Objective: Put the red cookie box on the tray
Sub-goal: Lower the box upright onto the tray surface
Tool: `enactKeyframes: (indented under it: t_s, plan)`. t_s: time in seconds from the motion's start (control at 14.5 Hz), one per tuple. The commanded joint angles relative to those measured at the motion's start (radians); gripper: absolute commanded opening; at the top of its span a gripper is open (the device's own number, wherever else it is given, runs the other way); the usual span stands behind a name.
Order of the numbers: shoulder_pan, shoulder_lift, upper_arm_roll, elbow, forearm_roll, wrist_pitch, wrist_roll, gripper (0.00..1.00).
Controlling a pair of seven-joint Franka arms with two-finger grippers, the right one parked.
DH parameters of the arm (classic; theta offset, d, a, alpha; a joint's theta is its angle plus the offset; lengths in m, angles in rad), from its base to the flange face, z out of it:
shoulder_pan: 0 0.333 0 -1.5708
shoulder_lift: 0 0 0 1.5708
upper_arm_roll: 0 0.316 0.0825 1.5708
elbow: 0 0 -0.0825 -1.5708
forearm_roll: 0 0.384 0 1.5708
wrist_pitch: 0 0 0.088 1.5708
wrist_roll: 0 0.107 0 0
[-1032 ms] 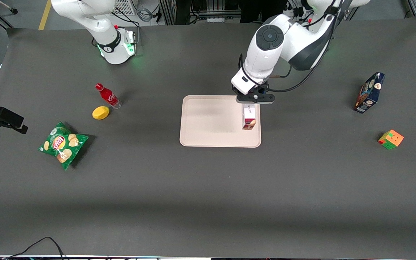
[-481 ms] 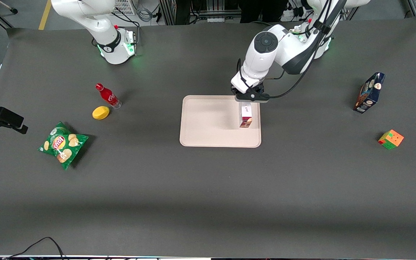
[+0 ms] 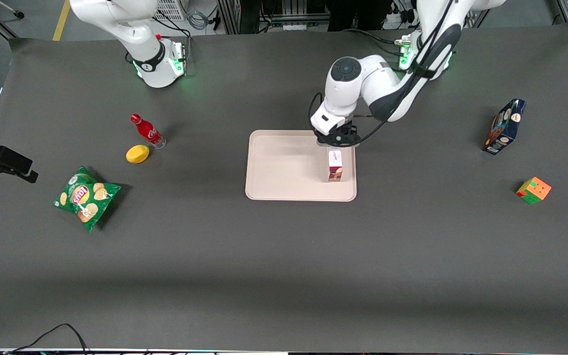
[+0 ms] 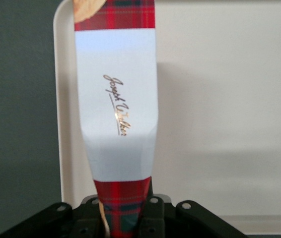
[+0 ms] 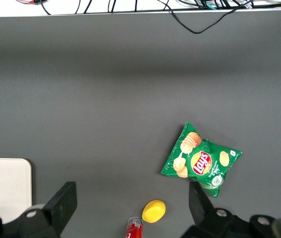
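Dark grey table (image 3: 284,256) w/ a matte cover; cables, metal frames and bare floor along the edge farthest from the front cam. Beige tray (image 3: 284,167) sits mid-table. Toward the parked arm's end: red bottle (image 3: 147,130), yellow lemon (image 3: 137,154) just beside it, green chip bag (image 3: 86,197) nearer the cam. Toward the working arm's end: blue box (image 3: 504,126) standing, colour cube (image 3: 533,190) nearer the cam, well apart from the tray.

Left arm reaches from its base down over the tray's edge, wrist pointing down. Gripper (image 3: 336,144) is above the tray, pinching one end of the red cookie box (image 3: 335,166). Box is held roughly level, on the tray's working-arm side. Wrist cam: fingers (image 4: 153,210) pressed onto the plaid end of the box (image 4: 116,104), white label dented in near the grip.

Can't tell if the box's far end touches the tray. Box's gripped end is hidden by the gripper in the front cam; its far end is cut off in the wrist cam.
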Motion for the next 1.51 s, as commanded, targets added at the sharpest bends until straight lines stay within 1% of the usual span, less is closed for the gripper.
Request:
enactKeyframes:
  t_s: [0.0, 0.14, 0.55, 0.69, 0.89, 0.96, 1.03, 1.1, 1.17, 1.24, 1.44]
  plan:
    - [0.0, 0.044, 0.013, 0.021, 0.05, 0.007, -0.034, 0.1]
    - [0.001, 0.058, 0.03, 0.028, 0.07, 0.007, -0.034, 0.1]
    - [0.0, 0.114, 0.059, 0.097, 0.073, 0.008, -0.038, 0.1]
    - [-0.003, 0.131, 0.084, 0.097, 0.122, 0.026, -0.047, 0.11]
    - [-0.003, 0.145, 0.085, 0.101, 0.135, 0.033, -0.071, 0.11]
    - [-0.005, 0.147, 0.085, 0.106, 0.135, 0.034, -0.071, 0.11]
    - [-0.005, 0.151, 0.085, 0.107, 0.135, 0.034, -0.071, 0.15]
    - [-0.003, 0.153, 0.087, 0.107, 0.135, 0.034, -0.071, 0.35]
    - [-0.003, 0.153, 0.087, 0.107, 0.135, 0.034, -0.071, 0.83]
    - [-0.003, 0.154, 0.087, 0.11, 0.135, 0.033, -0.071, 1.0]
    - [-0.003, 0.154, 0.087, 0.115, 0.135, 0.033, -0.07, 1.0]
